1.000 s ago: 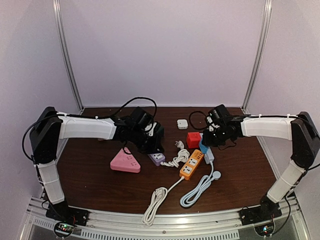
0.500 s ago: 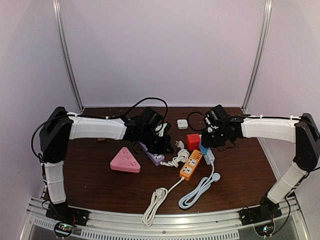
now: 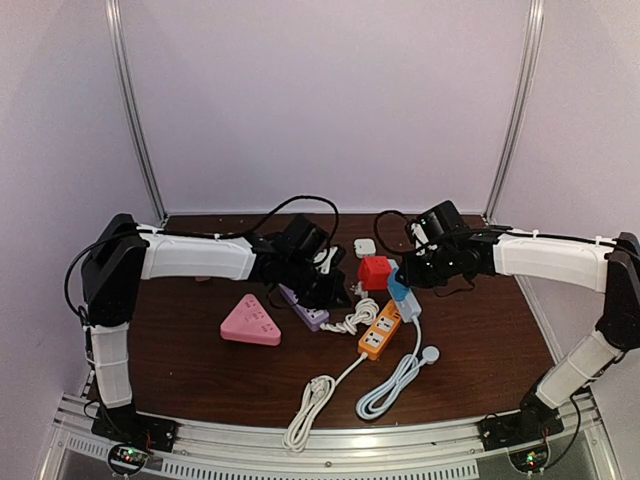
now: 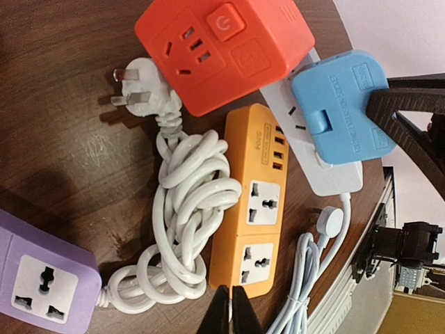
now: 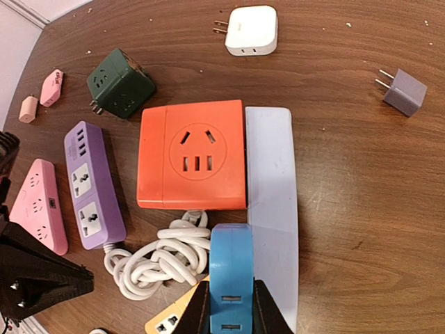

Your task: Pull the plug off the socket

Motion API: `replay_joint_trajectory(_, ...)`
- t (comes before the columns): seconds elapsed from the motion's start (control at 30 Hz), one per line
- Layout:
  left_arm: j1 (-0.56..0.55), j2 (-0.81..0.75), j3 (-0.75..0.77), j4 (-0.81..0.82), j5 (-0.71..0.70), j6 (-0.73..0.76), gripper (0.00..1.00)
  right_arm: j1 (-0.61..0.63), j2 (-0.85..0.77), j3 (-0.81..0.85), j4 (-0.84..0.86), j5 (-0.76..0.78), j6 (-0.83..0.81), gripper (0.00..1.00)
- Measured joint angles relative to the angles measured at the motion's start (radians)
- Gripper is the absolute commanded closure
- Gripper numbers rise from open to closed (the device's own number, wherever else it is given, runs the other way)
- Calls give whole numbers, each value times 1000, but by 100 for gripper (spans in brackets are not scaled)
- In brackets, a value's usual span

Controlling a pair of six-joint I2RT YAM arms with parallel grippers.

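Both closed: my right hand (image 5: 231,312) grips the blue plug (image 5: 231,271), dragging the white socket strip (image 5: 271,195) toward upper left, still plugged; my left hand (image 4: 228,316) holds nothing.

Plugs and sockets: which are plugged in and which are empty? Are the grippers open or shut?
blue plug, sitting in the white strip, gripped
white strip, blue plug in it
right gripper, shut on the blue plug
left gripper, shut, holding nothing
orange strip, sockets empty
red cube socket, sockets empty
purple strip, sockets empty
white three-pin plug, unplugged, lying loose
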Motion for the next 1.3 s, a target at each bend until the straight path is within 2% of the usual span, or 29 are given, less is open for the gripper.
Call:
replay_joint_trajectory(0.23, 9, -11, -12, 11, -29, -6, 91, 9, 0, -24, 101, -99, 29, 96)
replay_joint_trajectory(0.6, 76, -142, -168, 90, -61, -69, 91, 104, 70, -40, 254, -181, 107, 96)
replay_joint_trajectory(0.67, 81, -147, -183, 96, -61, -70, 91, 119, 84, -39, 275, -178, 116, 94)
replay_joint_trajectory(0.9, 82, -148, -209, 106, -48, -75, 91, 174, 143, -16, 304, -171, 122, 75)
replay_joint_trajectory(1.0, 82, -148, -220, 117, -36, -84, 88, 191, 153, -2, 311, -172, 127, 70)
replay_joint_trajectory(1.3, 82, -182, -262, 132, -27, -116, 83, 206, 146, 11, 319, -172, 138, 64)
